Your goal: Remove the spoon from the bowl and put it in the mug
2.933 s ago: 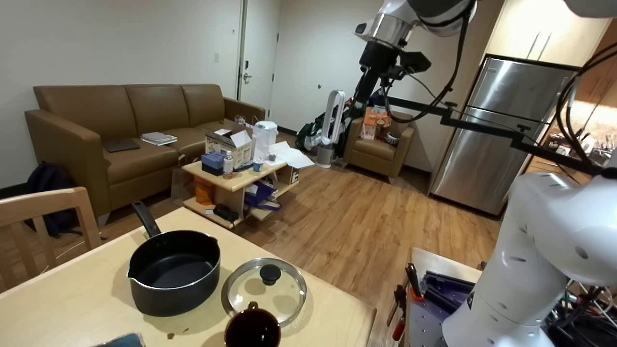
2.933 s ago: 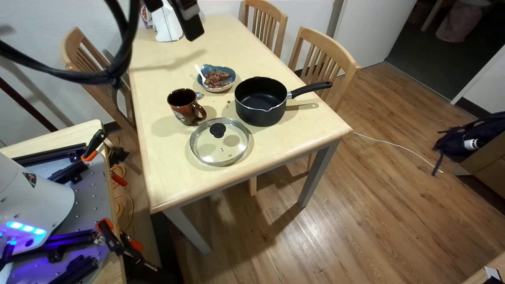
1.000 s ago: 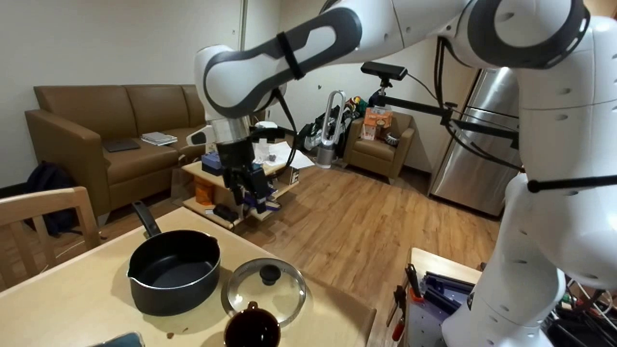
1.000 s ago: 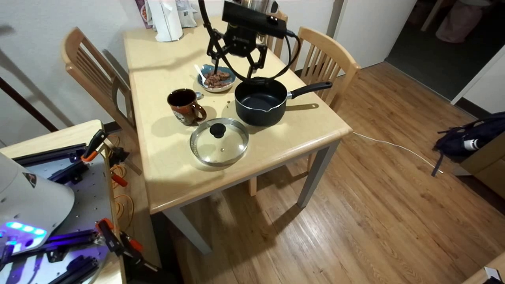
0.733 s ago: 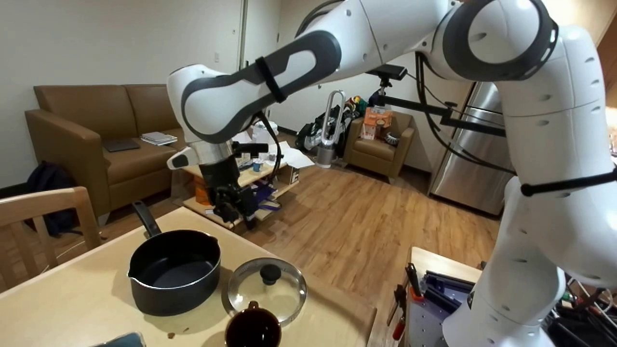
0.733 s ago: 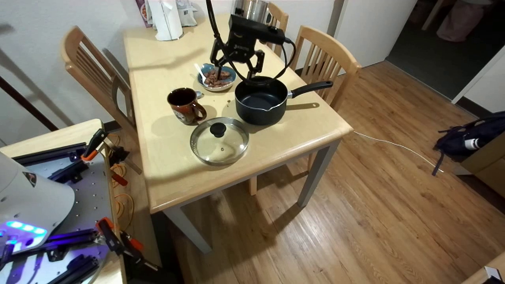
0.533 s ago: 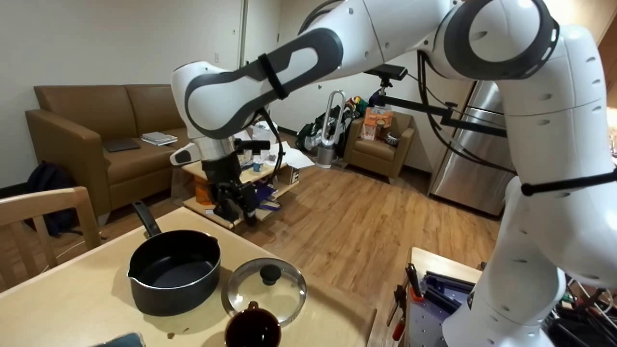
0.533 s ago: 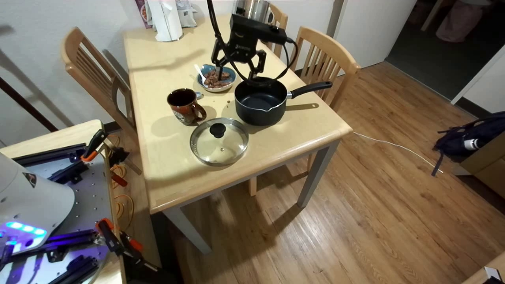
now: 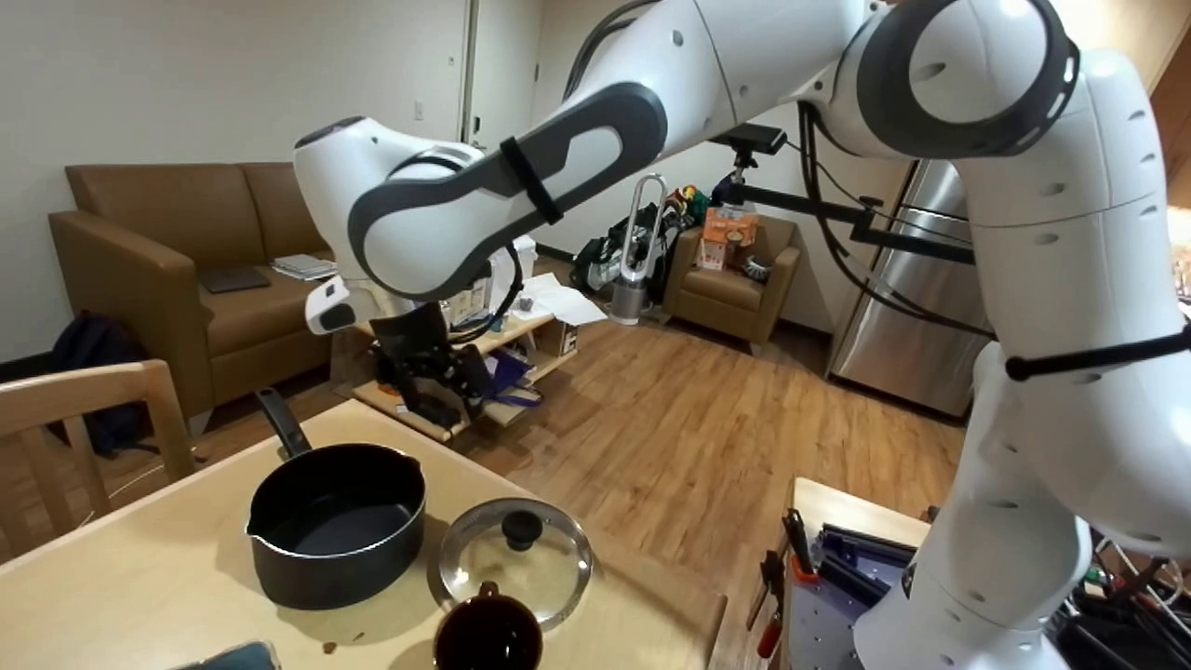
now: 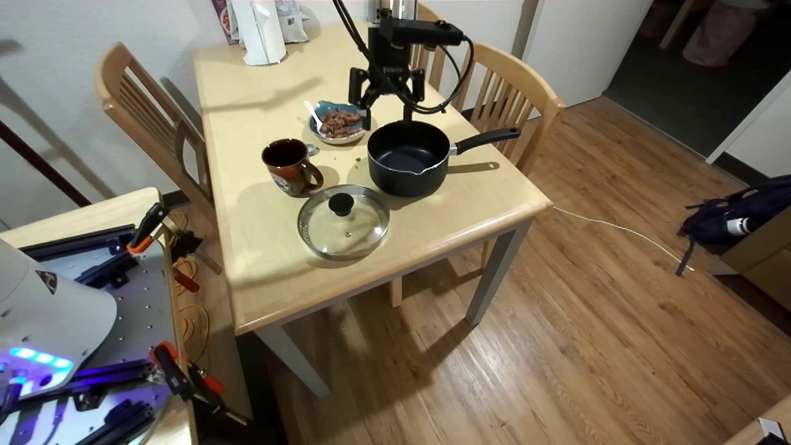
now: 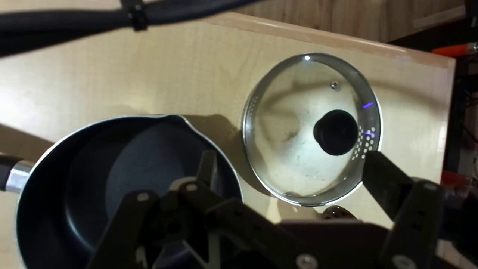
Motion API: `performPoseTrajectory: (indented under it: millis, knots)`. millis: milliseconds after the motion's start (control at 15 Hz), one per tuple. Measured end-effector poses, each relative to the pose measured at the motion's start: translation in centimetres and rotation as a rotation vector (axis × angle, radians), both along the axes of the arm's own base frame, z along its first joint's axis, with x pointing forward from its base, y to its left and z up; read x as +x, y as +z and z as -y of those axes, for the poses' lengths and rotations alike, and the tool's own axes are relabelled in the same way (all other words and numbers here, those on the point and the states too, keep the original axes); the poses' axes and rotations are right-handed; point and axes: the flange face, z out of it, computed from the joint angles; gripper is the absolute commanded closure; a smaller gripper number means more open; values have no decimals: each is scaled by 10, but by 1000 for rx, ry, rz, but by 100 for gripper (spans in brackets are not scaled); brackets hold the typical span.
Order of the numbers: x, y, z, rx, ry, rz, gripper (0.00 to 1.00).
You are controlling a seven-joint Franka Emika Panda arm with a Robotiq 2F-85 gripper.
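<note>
A white spoon point(image 10: 313, 115) leans in the small blue bowl point(image 10: 340, 141), its head among brown chunks and its handle over the rim. Only a corner of this bowl point(image 9: 233, 658) shows in the other picture of the table. The brown-black mug point(image 10: 285, 170) stands upright in front of the bowl; its handle point(image 11: 338, 212) peeks out in the wrist view. My gripper point(image 10: 387, 117) hangs in the air, pointing down, its jaws wide apart and holding nothing. In the wrist view the gripper point(image 11: 290, 162) has one finger over the saucepan and the other beside the lid's knob.
A black saucepan point(image 10: 408, 179) with its handle sticking out stands close to the bowl. A glass lid point(image 10: 343, 238) with a black knob lies between saucepan, mug and table edge. White packages point(image 10: 266, 37) stand at the far end. Chairs point(image 10: 513, 80) line the table.
The arm has swung in over the table and come lower. In the last half second the gripper has turned and shifted slightly away from the bowl. The table's objects have stayed put.
</note>
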Motion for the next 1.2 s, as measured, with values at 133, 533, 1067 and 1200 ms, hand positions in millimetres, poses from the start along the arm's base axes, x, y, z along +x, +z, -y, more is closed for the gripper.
performPoseTrajectory:
  millis: [133,533,1067,1200]
  knots:
    - [7,-10,-13,4,98,37,0]
    - [35,-30,-37,104,354,187,0]
    - [55,-17,-65,275,584,258,0]
    - [55,-18,-63,270,583,257,0]
